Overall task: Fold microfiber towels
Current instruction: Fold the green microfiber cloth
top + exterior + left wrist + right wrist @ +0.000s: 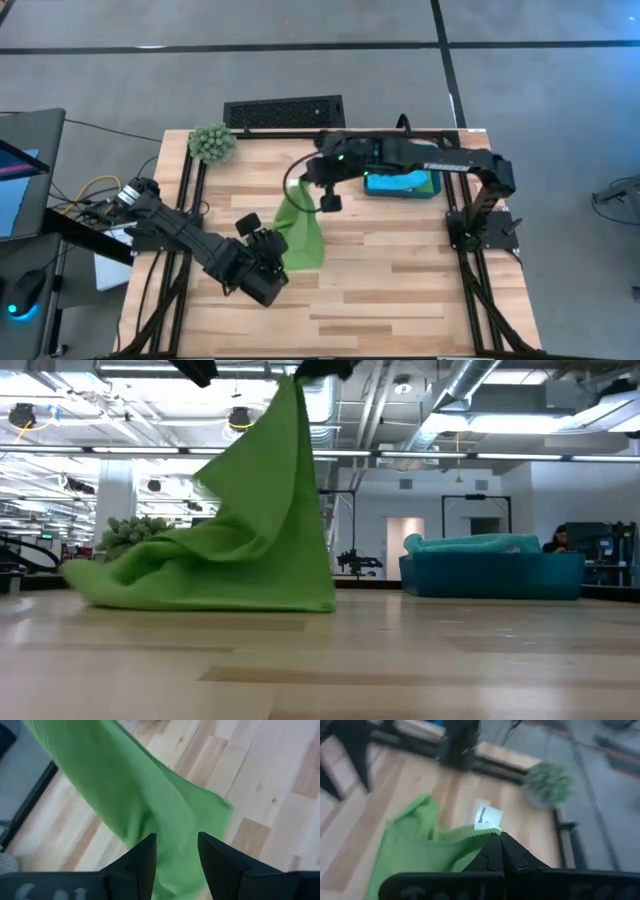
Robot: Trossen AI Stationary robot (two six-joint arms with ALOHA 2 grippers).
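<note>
Lime green microfiber towel (pixel 300 238) hangs pinched by its corner in the right claw (pixel 501 834), lower edge on the desk (pixel 400 290). Left claw (pixel 176 851) sits narrowly parted, probably just above the cloth.

low view: both grippers cut off above green towel (pixel 240 550) | right wrist: towel's white tag (pixel 486 817) too blurred to read | high view: teal bin (pixel 405 184) partly under right arm

You have a fuzzy round green plant ball (pixel 211 143) at the table's far left corner, well apart from the claws; a perforated black rectangular panel (pixel 284 112) lies behind the pale wooden plank table (pixel 400 290).
</note>
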